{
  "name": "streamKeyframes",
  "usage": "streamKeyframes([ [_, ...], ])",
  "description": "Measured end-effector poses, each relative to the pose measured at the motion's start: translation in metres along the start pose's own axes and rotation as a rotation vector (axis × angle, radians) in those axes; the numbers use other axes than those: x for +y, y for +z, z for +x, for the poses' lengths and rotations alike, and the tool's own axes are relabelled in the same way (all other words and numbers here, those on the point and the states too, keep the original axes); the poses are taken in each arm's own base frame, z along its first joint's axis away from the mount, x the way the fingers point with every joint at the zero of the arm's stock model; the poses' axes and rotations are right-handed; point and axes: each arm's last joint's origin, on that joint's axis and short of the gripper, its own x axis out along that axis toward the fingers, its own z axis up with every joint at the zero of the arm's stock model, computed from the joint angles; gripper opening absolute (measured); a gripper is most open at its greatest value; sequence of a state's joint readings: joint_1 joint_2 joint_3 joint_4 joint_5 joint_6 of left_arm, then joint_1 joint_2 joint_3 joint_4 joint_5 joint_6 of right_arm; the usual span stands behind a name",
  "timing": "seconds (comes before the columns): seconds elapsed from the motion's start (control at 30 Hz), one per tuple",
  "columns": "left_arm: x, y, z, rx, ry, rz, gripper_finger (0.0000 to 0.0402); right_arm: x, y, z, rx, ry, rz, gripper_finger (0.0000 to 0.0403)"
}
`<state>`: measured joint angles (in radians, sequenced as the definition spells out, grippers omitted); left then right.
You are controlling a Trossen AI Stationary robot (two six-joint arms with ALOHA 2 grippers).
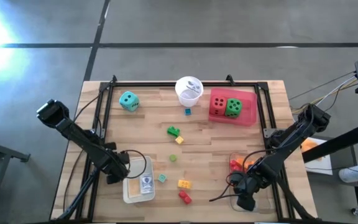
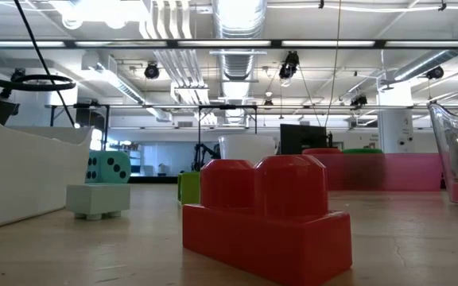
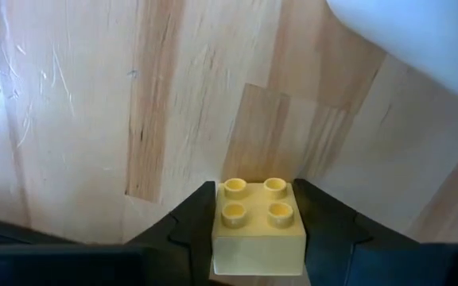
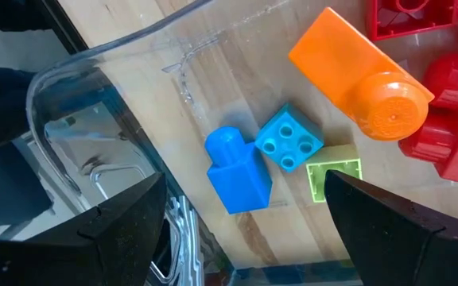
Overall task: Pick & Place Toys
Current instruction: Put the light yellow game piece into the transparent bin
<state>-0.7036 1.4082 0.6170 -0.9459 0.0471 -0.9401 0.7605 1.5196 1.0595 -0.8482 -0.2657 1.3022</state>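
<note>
Partly hidden pale yellow brick (image 3: pixel 258 226) in left hand (image 3: pixel 253 238), base cut off

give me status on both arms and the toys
Left pincer shut on pale yellow brick beside white tray. Right pincer open over clear tray. Nothing blocking.

no words, brands or numerals can be read anywhere. the only signs are pips on the dice: the teal die (image 1: pixel 128 101) shows four black pips on top in the high view, the red die (image 1: pixel 218 104) four, the green die (image 1: pixel 233 107) four. a card (image 1: pixel 146 183) in the white tray (image 1: pixel 129 192) bears a print too small to read.
</note>
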Motion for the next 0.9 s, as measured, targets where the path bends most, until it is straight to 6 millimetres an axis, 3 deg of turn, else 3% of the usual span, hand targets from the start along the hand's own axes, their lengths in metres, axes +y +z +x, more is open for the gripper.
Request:
streamKeyframes([
  [0.17, 0.000, 0.000, -0.003, 0.010, 0.004, -0.005, 0.0140, 0.000, 0.000, 0.000, 0.000, 0.000, 0.000, 0.0334],
  [0.4, 0.002, -0.003, -0.027, 0.033, 0.012, -0.008, 0.0140, 0.000, 0.001, 0.000, -0.018, -0.004, -0.009, 0.0334],
  [0.73, 0.008, -0.006, -0.060, -0.062, -0.095, -0.038, 0.0140, -0.003, 0.015, -0.003, -0.221, -0.054, -0.026, 0.0334],
  [0.9, 0.014, -0.008, -0.082, -0.128, -0.088, -0.055, 0.0140, 0.001, 0.031, -0.017, -0.396, -0.083, -0.081, 0.0334],
])
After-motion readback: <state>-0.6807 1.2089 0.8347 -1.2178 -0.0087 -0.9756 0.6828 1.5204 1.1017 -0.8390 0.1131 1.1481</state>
